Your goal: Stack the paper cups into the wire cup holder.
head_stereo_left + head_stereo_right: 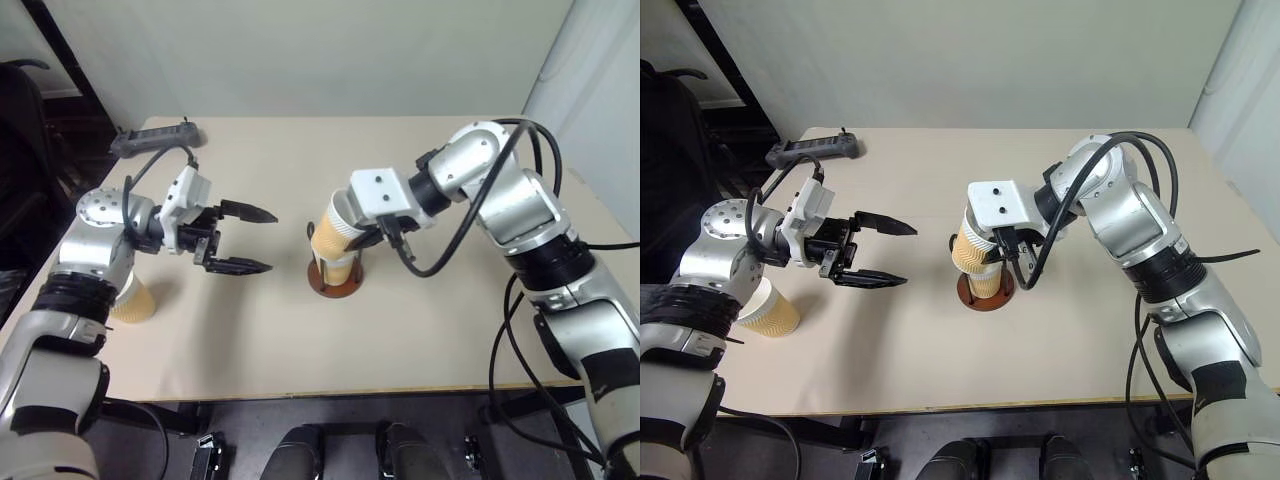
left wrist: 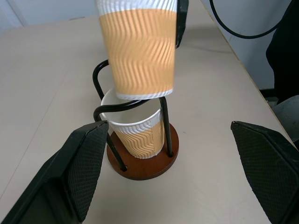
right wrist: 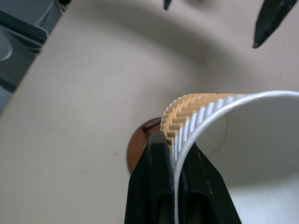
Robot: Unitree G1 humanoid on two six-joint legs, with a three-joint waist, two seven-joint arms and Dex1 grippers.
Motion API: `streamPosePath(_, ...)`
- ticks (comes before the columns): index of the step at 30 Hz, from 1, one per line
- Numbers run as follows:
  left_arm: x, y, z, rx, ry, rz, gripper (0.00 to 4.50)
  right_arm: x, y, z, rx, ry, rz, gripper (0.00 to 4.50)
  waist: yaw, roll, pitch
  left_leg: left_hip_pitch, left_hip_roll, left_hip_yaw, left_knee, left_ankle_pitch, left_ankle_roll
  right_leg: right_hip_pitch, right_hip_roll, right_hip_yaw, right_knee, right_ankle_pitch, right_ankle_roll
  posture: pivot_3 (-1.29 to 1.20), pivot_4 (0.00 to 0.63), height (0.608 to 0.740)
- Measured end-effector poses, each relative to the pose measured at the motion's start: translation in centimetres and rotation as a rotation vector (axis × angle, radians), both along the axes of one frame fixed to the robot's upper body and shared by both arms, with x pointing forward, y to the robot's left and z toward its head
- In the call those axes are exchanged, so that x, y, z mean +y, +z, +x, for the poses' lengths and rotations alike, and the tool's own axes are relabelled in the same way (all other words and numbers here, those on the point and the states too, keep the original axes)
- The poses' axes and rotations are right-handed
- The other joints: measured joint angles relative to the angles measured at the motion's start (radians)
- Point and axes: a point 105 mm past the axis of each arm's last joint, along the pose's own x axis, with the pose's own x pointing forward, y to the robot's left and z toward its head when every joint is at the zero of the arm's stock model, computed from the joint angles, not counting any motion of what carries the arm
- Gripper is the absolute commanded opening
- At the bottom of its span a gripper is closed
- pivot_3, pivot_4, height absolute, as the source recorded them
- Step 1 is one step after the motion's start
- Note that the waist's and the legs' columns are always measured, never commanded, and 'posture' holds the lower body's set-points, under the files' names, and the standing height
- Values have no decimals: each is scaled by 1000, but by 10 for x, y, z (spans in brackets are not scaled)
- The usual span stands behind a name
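My right claw [image 3: 174, 186] is clamped on the wall of a paper cup [image 1: 330, 232], one finger inside the rim and one outside. This pinch leaves the cup's base free, so the base can enter another cup without obstruction. I hold the cup tilted, its base just above the wire cup holder [image 1: 334, 278], which stands near the middle of the bench [image 1: 420, 330].

A second paper cup [image 2: 138, 130] already sits upright in the holder, between the two black wire loops and on the reddish-brown disc. The held cup's base hangs over that cup's open mouth but is not yet inside it. The tilt puts the base off the holder's axis; I judge that the cup must be righted before lowering, or its edge may catch a loop.

My left claw [image 1: 240, 239] is spread wide and empty, pointing toward the holder from the side and well apart from it. This keeps it clear of the descent path while its camera faces the stack.

A third paper cup [image 1: 767, 309] stands at the bench's left edge, beside my left arm. A black power strip [image 1: 157, 137] lies at the far left corner.
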Motion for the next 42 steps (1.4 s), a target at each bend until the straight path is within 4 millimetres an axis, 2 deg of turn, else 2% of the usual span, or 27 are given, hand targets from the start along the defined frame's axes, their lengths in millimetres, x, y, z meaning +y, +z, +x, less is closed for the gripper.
streamPosePath(12, -2, 0, -1, 11, -9, 2, 4500, 1, 1, -3, 24, -2, 7, 35, -1, 0, 0, 0, 0, 0, -1, 1, 0, 0, 0, 0, 0, 0, 0, 0, 150, 740)
streamPosePath(24, -5, 2, -3, 13, -24, 10, 4500, -1, 11, 13, -50, -26, 8, 35, -1, 0, 0, 0, 0, 0, -2, 0, -1, -1, 0, 0, 0, 0, 0, 0, 150, 740)
streamPosePath(42, -6, -1, -3, 23, -29, 16, 4500, 9, 4, 15, -92, 0, -9, 35, -1, 0, 0, 0, 0, 0, -2, 1, -1, -1, 0, 0, 0, 0, 0, 0, 150, 740)
